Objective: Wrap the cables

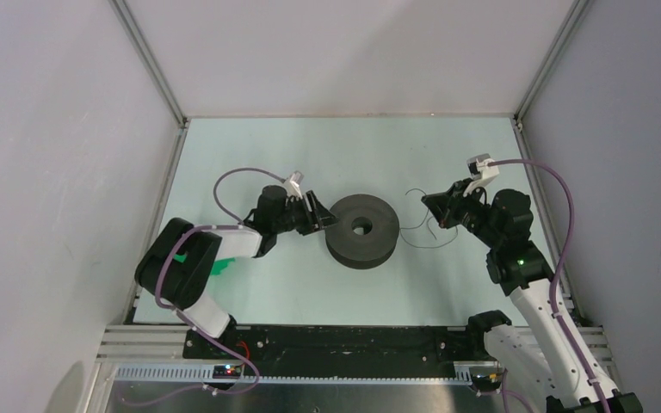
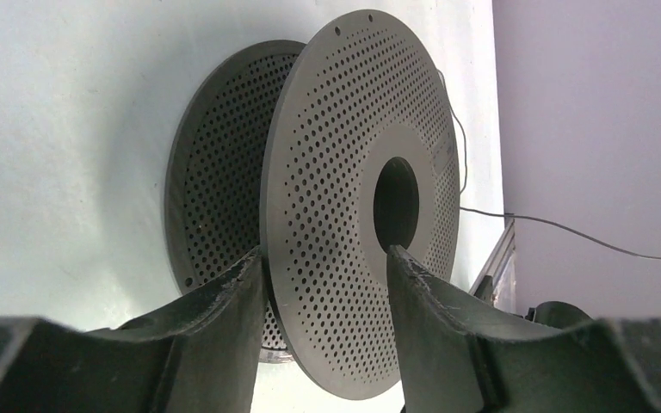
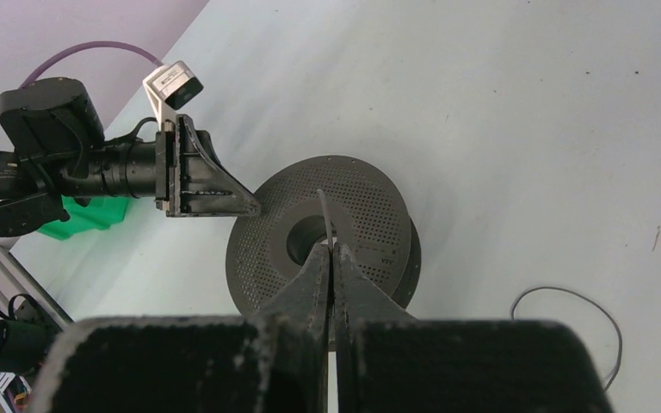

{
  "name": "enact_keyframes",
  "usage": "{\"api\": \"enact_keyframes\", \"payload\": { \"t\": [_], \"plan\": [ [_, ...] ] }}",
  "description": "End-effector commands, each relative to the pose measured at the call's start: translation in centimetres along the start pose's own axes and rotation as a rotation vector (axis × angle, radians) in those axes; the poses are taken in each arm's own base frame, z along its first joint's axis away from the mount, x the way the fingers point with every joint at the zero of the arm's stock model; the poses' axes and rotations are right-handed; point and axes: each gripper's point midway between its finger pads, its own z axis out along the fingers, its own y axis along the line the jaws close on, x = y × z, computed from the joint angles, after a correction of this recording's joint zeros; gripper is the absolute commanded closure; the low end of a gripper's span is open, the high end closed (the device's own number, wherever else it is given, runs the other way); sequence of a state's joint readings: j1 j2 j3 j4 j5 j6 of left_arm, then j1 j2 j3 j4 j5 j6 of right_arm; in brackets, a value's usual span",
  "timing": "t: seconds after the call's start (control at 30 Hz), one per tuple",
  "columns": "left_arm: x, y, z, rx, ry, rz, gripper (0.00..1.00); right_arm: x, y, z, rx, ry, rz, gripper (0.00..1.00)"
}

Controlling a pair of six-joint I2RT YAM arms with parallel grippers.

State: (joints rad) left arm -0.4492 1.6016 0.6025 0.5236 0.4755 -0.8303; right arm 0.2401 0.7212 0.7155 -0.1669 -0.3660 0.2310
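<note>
The dark grey perforated spool (image 1: 361,231) lies flat mid-table. My left gripper (image 1: 325,220) is at its left rim, open. In the left wrist view its fingers (image 2: 224,318) straddle the spool's upper flange (image 2: 344,172), one under it and one over its face. A gap shows beside the upper finger. My right gripper (image 1: 435,206) hovers right of the spool, shut on the thin black cable (image 1: 426,231). A short end of the cable (image 3: 324,215) sticks out of the closed tips (image 3: 333,251) toward the spool's hub. The rest of it curls on the table (image 3: 598,310).
A green object (image 1: 217,263) sits by the left arm's base. Aluminium frame posts and white walls enclose the pale table (image 1: 310,146) on three sides. In the left wrist view the cable (image 2: 585,239) runs off to the right behind the spool.
</note>
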Motion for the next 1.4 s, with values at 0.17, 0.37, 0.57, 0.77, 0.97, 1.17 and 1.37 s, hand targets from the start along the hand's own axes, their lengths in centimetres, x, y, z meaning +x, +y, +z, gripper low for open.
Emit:
{"api": "enact_keyframes", "payload": {
  "t": [0.17, 0.37, 0.57, 0.77, 0.97, 1.17, 1.37],
  "plan": [
    [0.1, -2.1, 0.5, 0.140, 0.011, -0.040, 0.58, -0.2, 0.2, -0.3, -0.008, -0.022, -0.036, 1.00],
    [-1.4, -4.5, -0.6, 0.202, -0.031, 0.004, 0.96, -0.5, 0.5, -0.7, -0.016, -0.034, -0.047, 1.00],
    [-4.1, -7.1, -3.8, 0.115, -0.128, 0.182, 1.00, -1.1, 0.8, -1.3, -0.021, -0.060, -0.067, 1.00],
    [-5.9, -9.5, -8.8, -0.098, -0.201, 0.533, 1.00, -0.8, 0.7, -1.1, -0.022, -0.048, -0.061, 1.00],
    [-4.0, -11.0, -12.8, -0.143, -0.205, 0.813, 1.00, -0.7, 0.8, -0.9, -0.028, -0.048, -0.058, 1.00],
    [-0.4, -11.9, -13.5, -0.124, -0.115, 0.986, 1.00, -0.4, 0.7, -0.7, -0.027, -0.036, -0.052, 1.00],
    [2.7, -13.6, -13.0, -0.044, -0.038, 1.127, 1.00, -0.3, 0.7, -0.6, -0.028, -0.033, -0.047, 1.00]
  ]
}}
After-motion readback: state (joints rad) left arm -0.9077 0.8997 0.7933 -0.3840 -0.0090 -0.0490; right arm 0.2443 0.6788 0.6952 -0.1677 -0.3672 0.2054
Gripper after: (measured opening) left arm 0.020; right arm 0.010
